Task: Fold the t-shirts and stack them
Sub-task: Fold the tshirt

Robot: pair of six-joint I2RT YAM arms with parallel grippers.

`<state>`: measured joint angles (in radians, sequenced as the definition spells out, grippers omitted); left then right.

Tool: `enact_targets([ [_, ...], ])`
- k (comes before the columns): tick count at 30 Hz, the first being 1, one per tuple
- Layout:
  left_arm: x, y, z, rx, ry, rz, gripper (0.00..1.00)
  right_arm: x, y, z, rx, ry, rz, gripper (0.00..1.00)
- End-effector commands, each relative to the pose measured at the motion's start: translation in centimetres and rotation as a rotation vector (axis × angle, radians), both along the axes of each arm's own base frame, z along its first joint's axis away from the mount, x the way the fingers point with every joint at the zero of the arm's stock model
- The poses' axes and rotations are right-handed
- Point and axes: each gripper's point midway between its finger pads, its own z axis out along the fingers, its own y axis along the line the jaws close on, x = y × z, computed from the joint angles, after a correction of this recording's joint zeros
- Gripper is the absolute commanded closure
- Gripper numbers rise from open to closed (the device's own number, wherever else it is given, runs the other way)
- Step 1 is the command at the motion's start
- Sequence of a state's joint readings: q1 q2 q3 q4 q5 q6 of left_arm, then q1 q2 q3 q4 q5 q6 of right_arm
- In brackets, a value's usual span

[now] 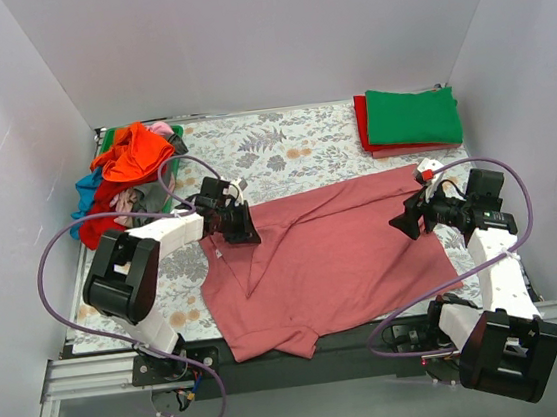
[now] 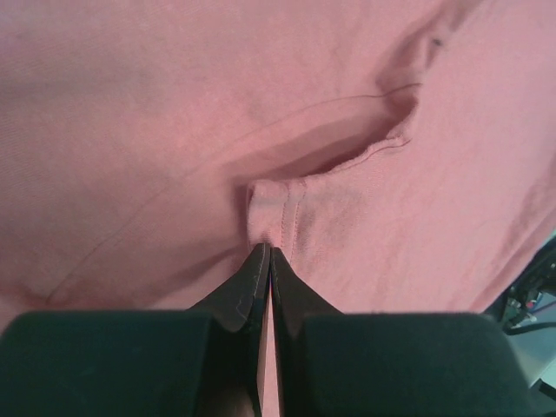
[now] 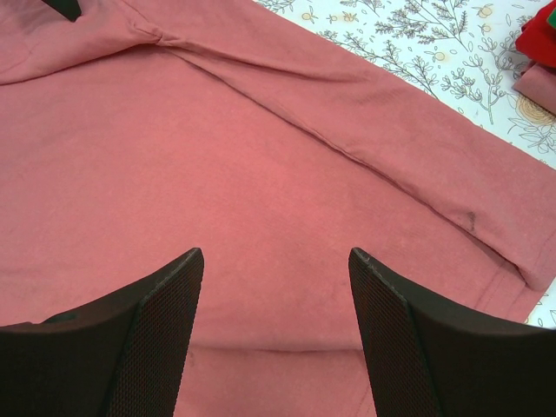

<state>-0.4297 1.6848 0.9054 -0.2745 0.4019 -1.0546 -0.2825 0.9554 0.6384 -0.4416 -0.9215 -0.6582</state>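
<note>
The work area is enclosed on three sides by plain white walls (image 1: 258,30). The table is covered by a floral-and-fern printed cloth (image 1: 292,147), and a metal rail (image 1: 86,376) is seen along its near edge, where both arm bases are bolted.

Most of the cloth's middle and near part is taken up by the dusty-rose t-shirt (image 1: 335,262). It is spread out with creases, its left edge is turned inward in a diagonal fold, and its lower hem reaches past the near edge of the cloth.

At the far left corner a loose pile of tees (image 1: 128,170) is heaped, orange on top with red and blue below; how many garments are in it cannot be told from above. At the far right corner a folded green tee (image 1: 412,116) is laid flat on a folded red tee (image 1: 362,128).

The left gripper (image 1: 236,228) is set at the shirt's upper left. In the wrist view its fingers (image 2: 248,291) are pressed together with a sliver of rose fabric caught between them, and a stitched hem lies just ahead of the tips. The right gripper (image 1: 411,219) is held over the shirt's right side with its fingers (image 3: 165,304) spread wide and nothing between them.
</note>
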Motion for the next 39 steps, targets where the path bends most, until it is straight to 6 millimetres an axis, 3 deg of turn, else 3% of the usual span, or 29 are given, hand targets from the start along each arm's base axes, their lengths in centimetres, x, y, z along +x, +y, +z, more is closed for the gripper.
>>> enact_targets([
  [1,-0.2,-1.4,2.6,-0.083,-0.058,-0.053,1.0,0.0,0.1,0.2,0.013,-0.018,0.012,0.25],
  [21,-3.2,-4.0,4.4,-0.224,-0.05,-0.172,1.0,0.1,-0.2,0.3,0.017,-0.018,0.0,0.25],
  [31,-5.0,-6.0,3.9,-0.26,-0.001,-0.223,1.0,0.0,-0.2,0.3,0.016,-0.017,-0.002,0.25],
  [39,-6.5,-7.2,4.8,-0.304,0.009,-0.281,0.69,0.1,-0.3,0.2,0.013,-0.017,-0.006,0.25],
])
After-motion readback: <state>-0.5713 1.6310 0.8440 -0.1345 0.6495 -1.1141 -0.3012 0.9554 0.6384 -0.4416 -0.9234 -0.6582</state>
